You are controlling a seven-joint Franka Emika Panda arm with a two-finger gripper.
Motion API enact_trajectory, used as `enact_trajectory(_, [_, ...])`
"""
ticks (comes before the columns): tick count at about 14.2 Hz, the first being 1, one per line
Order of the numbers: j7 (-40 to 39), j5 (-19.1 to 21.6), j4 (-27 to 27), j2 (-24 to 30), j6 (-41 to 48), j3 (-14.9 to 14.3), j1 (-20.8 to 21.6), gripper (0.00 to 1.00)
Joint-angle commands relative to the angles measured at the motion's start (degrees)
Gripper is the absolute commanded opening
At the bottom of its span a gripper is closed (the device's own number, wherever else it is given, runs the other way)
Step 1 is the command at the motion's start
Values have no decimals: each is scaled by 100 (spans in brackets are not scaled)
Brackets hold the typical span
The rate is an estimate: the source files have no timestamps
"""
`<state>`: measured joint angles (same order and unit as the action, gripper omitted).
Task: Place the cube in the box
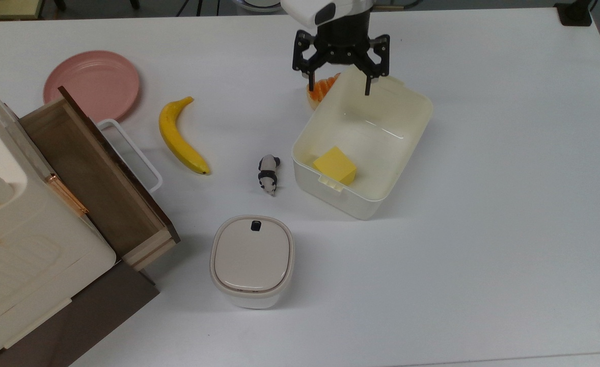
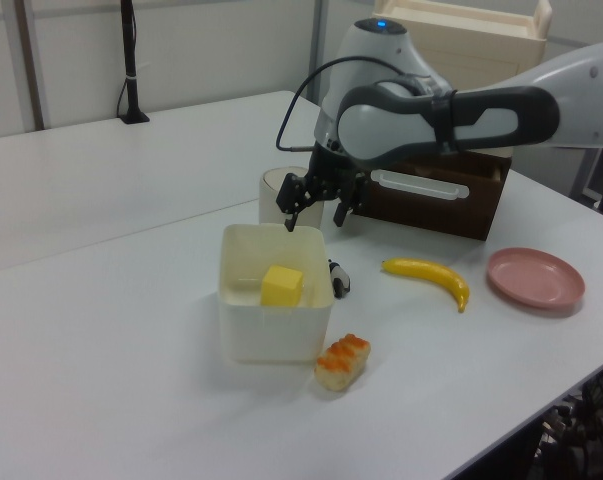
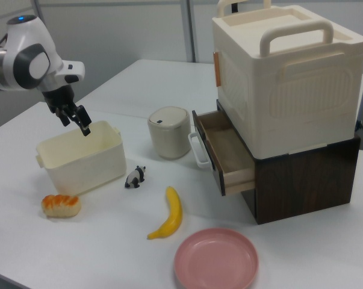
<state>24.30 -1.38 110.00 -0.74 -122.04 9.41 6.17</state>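
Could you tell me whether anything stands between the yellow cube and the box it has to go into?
Nothing visible does: the cube already lies inside the box, on its floor near the wall closest to the panda figurine. The pincer is open and empty above the box's far rim.

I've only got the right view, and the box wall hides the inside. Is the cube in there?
Observer: Yes. In the top view the cube lies on the floor of the box, close to the wall with the clip tab.
Operator: Flat, or propped against that wall?
Observer: In the left view it looks flat, with its top face level.
Operator: And the gripper?
Observer: In the top view the gripper is open with nothing between its fingers, above the box's opposite end from the cube.
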Motion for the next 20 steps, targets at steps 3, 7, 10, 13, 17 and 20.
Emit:
enact_trajectory(3, [49,-942,-302,347,1348,-193,-28,100])
enact_trajectory(7, [-363,-908,-628,355,1761,-607,-81,100])
enact_trajectory(10, [-1257,-445,-900,373,2481,-651,-308,100])
enact_trajectory(13, [-1735,-188,-962,382,2519,-871,-336,100])
enact_trajectory(17, [-1762,23,-962,425,2528,-968,-336,100])
enact_trajectory(20, [-1876,15,-962,417,2519,-968,-327,100])
